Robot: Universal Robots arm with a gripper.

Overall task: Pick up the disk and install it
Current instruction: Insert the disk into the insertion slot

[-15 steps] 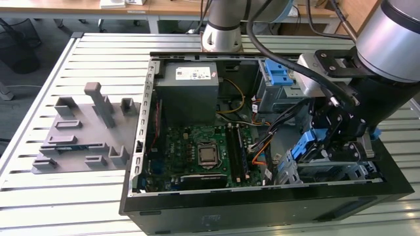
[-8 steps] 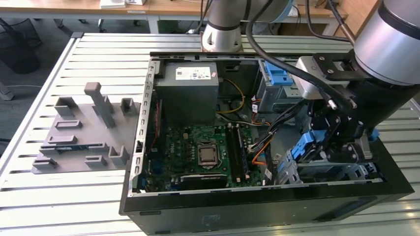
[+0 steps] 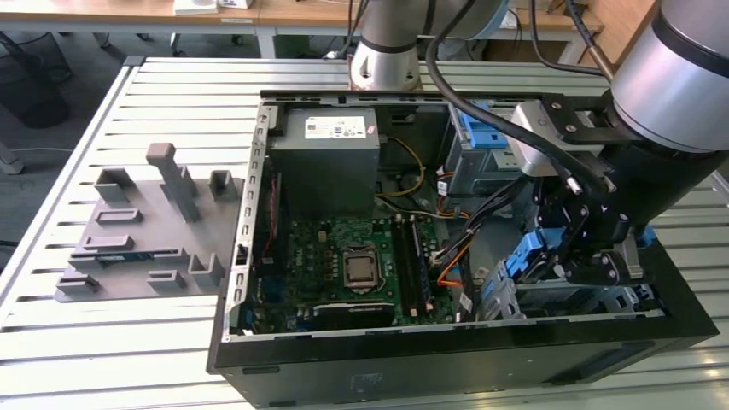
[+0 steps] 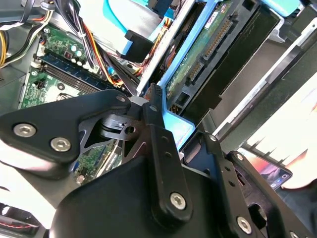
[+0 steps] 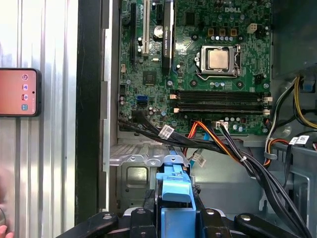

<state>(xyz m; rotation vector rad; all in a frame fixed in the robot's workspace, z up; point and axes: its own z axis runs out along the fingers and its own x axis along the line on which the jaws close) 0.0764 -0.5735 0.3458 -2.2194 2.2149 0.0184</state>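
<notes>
The disk (image 3: 531,256), in its bright blue carrier, stands on edge inside the open computer case (image 3: 245,256) on the exterior view's right. My gripper (image 3: 573,256) is shut on it from above. In the first wrist view the blue carrier end (image 5: 175,191) sits between my two black fingers (image 5: 142,218), just in front of the bare metal drive cage (image 5: 141,166). The second wrist view shows the disk's green circuit side (image 4: 208,47) and blue frame (image 4: 176,126) beside one finger (image 4: 157,131), partly down in the cage slot.
A grey power-supply box (image 3: 330,154) and a second cage with blue latches (image 3: 484,141) sit at the case's back. The motherboard (image 3: 353,265) and loose cables (image 5: 218,144) lie close to the disk. A grey fixture plate (image 3: 148,231) lies on the exterior view's left. A phone (image 5: 17,91) rests outside the case.
</notes>
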